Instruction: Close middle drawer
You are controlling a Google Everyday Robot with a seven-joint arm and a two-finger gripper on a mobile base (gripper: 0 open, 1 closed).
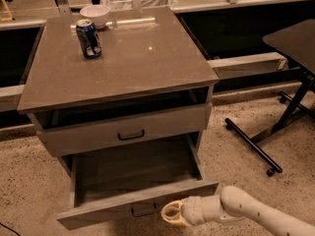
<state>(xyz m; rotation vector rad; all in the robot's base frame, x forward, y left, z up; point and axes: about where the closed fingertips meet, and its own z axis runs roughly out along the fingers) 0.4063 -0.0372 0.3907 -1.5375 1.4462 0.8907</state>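
Drawers made up the front of the grey cabinet you were looking at. The middle drawer was pulled a long way out, low down near the floor, and you could see right into it. Your gripper was down low, just in front of that drawer's front board and a little to the right of its small black handle. It was very close to the board, but you could not tell if it touched. You could not tell if the gripper was open or closed either. The drawer above was out just a tiny bit. On the tabletop stood a blue can, and a white bowl sat just behind it
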